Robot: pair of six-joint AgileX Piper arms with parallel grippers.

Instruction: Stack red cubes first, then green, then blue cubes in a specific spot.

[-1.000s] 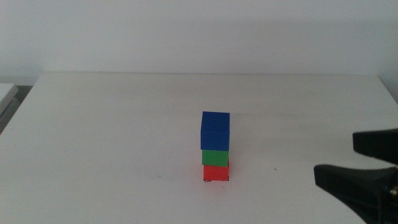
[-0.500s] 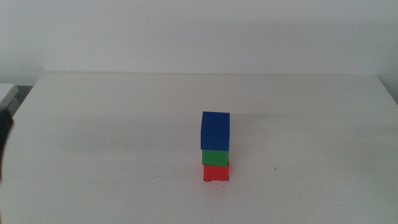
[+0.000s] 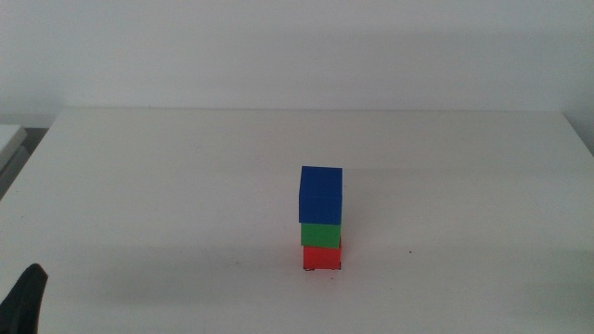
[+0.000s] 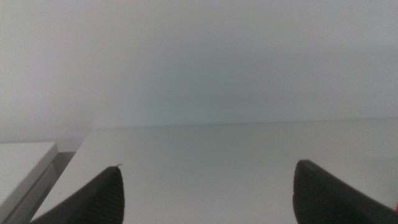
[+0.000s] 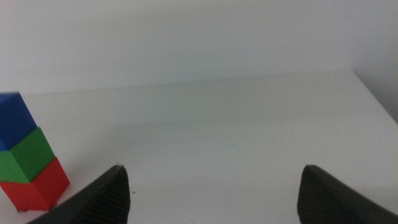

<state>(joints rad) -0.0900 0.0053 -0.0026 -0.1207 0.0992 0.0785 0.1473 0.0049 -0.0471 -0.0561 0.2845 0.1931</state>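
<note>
- Middle view: the stack stands on the white surface [image 3: 139, 186], red cube [image 3: 322, 257] at the bottom, green cube [image 3: 321, 235] on it, blue cube [image 3: 321, 194] on top. Tiny black corner marks [image 3: 342, 266] peek out at the red cube's base, so I judge it sits on the marked spot. My left gripper [image 3: 26, 299] shows only as a dark tip at the lower left corner, well apart from the tower.
- Left wrist view: my left fingers [image 4: 93, 199] are spread wide, empty, with bare surface between them.
- Right wrist view: my right fingers [image 5: 99, 198] are also spread and empty; the stack stands off to one side, clear of them.
- The stacking looks finished; the job now is to keep both arms well clear and not jolt the surface.
</note>
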